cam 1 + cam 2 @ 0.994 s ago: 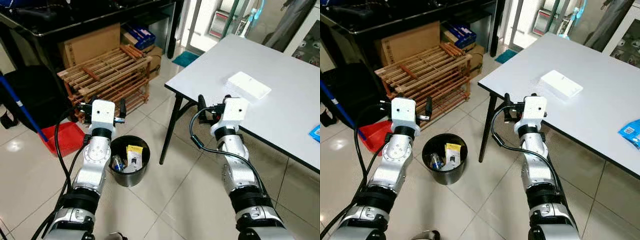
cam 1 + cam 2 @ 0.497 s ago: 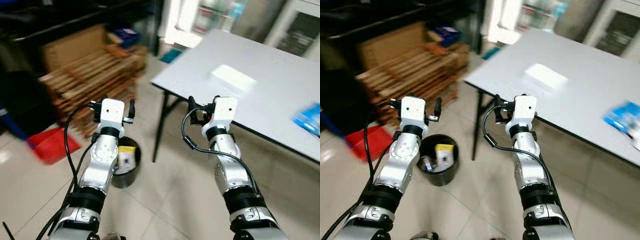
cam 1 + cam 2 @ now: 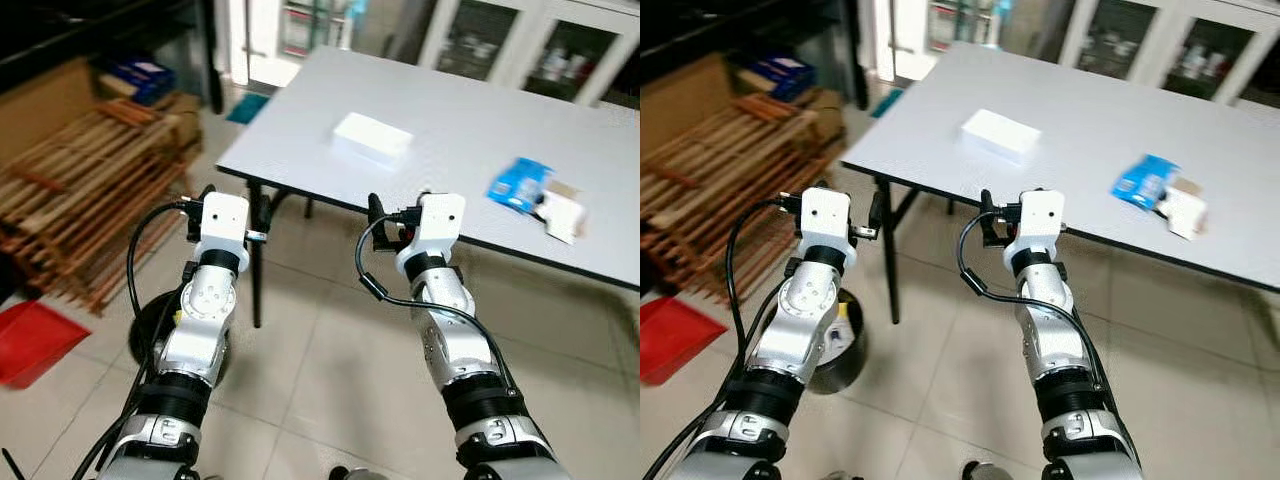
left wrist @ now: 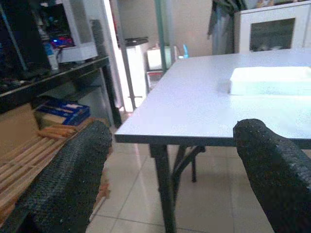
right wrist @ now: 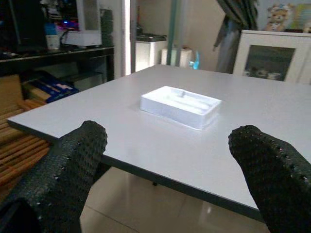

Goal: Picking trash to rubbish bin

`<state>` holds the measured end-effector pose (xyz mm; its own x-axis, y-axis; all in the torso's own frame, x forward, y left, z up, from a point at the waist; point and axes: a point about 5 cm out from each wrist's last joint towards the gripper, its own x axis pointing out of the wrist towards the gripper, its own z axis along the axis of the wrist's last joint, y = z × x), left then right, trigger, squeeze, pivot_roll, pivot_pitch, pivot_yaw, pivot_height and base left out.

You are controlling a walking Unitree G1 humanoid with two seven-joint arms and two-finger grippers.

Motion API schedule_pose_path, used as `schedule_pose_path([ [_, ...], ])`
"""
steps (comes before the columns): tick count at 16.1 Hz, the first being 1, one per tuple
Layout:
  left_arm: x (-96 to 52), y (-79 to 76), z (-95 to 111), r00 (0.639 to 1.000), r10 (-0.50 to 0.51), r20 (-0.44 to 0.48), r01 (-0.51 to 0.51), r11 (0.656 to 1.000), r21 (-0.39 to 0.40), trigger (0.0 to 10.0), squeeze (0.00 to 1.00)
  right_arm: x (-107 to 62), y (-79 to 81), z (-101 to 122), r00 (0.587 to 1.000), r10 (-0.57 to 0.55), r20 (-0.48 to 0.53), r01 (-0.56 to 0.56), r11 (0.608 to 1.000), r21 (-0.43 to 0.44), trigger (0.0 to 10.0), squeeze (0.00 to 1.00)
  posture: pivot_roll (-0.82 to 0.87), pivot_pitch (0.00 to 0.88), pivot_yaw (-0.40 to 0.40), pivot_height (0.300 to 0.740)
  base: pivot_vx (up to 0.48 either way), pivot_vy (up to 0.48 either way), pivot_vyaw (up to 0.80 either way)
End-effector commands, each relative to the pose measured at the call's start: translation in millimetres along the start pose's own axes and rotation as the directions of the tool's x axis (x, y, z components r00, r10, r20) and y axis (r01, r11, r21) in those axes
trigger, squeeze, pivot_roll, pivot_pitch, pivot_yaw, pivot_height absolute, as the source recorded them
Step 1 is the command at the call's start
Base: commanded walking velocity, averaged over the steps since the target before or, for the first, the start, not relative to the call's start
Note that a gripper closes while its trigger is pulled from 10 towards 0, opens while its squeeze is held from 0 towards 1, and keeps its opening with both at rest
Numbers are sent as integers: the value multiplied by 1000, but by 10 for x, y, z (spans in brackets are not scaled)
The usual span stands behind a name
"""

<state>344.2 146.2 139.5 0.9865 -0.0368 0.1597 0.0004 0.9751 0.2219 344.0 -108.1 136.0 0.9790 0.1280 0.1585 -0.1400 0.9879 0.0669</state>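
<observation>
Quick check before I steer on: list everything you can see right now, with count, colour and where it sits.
table: one, grey-white, ahead and to the right
tray: one, white, on the table near its left end
packet: one, blue, on the table toward the right
small box: one, white, just right of the packet
bin: one, black, on the floor behind the left arm
wooden racks: stacked, light brown, on the floor at left
dustpan: one, red, floor at far left
left gripper: black fingers, open, raised before the table edge
right gripper: black fingers, open, facing the tray
</observation>
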Motion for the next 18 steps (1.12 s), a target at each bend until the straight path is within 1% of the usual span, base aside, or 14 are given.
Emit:
schedule_pose_path([
  [1,-1,-16,24,1000,-16,3,16,1000,-3,10000,0,-8,-27,12,1000,-10,-2,10,1000,0,10000,0,24,0,-85,740,0,0,-800],
  [5,6,-30,45,1000,-13,0,13,1000,-4,10000,0,-8,-51,19,1000,-18,-10,18,1000,2,10000,0,29,18,-91,740,0,0,-800],
  [11,5,26,37,1000,7,-11,-7,1000,-2,10000,0,10,-18,22,1000,-13,-15,13,1000,9,10000,0,29,35,-87,740,0,0,-800],
  [18,13,16,56,1000,7,-11,-7,1000,-3,10000,0,14,-42,31,1000,-16,-15,16,1000,5,10000,0,30,39,-92,740,0,0,-800],
])
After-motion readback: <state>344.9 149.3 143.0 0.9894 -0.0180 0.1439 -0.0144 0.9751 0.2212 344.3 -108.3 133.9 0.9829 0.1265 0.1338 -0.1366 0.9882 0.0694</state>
